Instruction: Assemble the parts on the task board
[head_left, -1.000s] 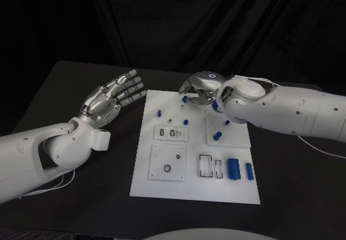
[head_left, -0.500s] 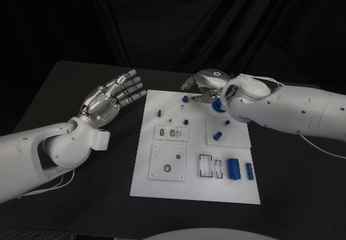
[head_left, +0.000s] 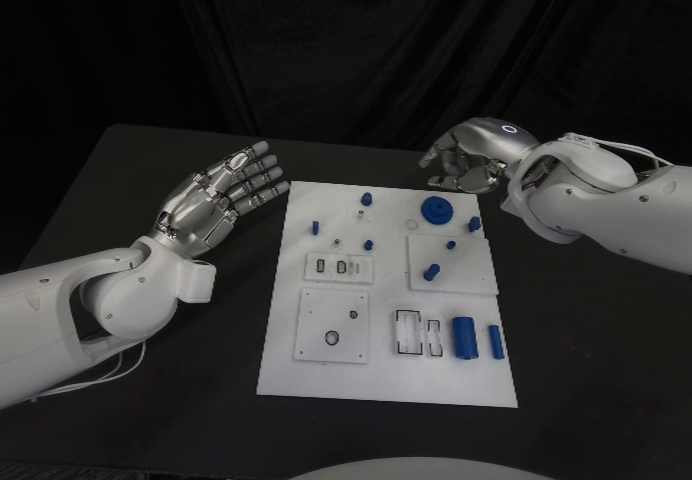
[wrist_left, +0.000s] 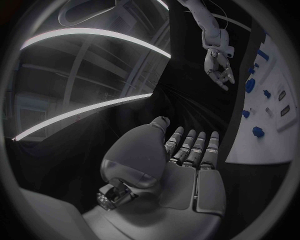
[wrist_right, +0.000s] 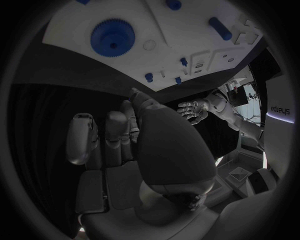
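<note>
Board (head_left: 387, 380): white plate lying flat in the middle of the black table (head_left: 130, 200).
Gear (head_left: 438, 210): blue toothed wheel, flat on the board's far right part; the right wrist view shows it free, nothing touching it.
Small parts: blue pegs (head_left: 366, 199) along the far edge; one short cylinder (head_left: 433, 270) on the right-hand raised square; a fat cylinder (head_left: 467, 336) and a slimmer one (head_left: 498, 341) at the near right.
Left hand (head_left: 216, 198): off the board's far left corner, palm sideways, fingers straight and spread, holding nothing.
Right hand (head_left: 473, 160): above the table just beyond the board's far right corner, fingers loosely curled downward, nothing in them.
</note>
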